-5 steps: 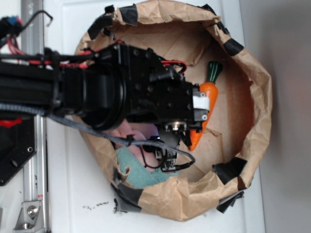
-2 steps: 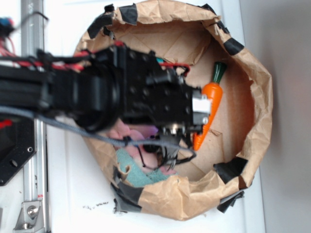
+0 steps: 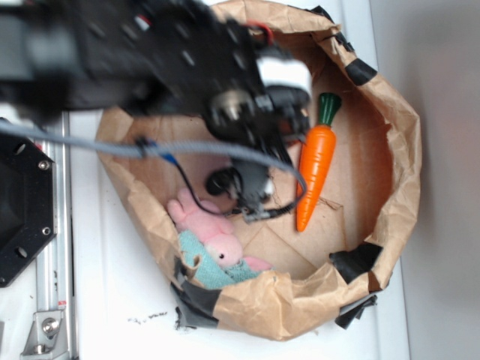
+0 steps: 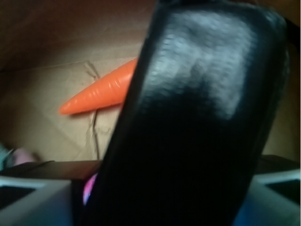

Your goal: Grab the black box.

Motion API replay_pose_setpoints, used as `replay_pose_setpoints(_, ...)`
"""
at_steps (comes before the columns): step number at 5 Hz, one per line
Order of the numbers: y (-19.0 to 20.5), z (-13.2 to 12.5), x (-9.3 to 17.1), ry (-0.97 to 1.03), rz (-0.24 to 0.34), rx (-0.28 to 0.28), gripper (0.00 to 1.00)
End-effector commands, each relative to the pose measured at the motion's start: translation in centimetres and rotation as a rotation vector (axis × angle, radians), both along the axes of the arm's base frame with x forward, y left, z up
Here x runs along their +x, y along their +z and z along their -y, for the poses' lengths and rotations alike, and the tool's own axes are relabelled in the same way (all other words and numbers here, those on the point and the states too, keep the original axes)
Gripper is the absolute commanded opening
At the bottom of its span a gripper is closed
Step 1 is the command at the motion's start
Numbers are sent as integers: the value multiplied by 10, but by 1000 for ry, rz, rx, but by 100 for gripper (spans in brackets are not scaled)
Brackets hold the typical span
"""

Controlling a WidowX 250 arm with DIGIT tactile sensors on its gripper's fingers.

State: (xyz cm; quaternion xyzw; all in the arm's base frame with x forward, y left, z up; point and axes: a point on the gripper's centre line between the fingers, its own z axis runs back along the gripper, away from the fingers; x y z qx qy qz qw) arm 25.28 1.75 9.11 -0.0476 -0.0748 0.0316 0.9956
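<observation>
One glossy black box [image 4: 197, 117] fills most of the wrist view, clamped between the gripper [image 3: 289, 105] fingers, tilted in front of the orange carrot [image 3: 315, 169] lying at centre right inside the brown paper basket [image 3: 397, 150].

Robot arm [image 3: 150, 52], blurred, reaching over a brown paper basket [image 3: 390, 172] on a white desk [image 3: 112, 300]. Inside lie an orange carrot [image 3: 316, 169], a pink plush toy [image 3: 206, 229] and a teal cloth [image 3: 206, 266].
</observation>
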Motion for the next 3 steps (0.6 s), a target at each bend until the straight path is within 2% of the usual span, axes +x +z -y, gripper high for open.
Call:
replay_pose_setpoints(1, 37, 4, -27, 38, 82, -1, 0)
replay_pose_setpoints(2, 31, 11, -35, 52, 46, 76, 0)
replay_pose_setpoints(3, 31, 8, -27, 31, 6, 108, 0)
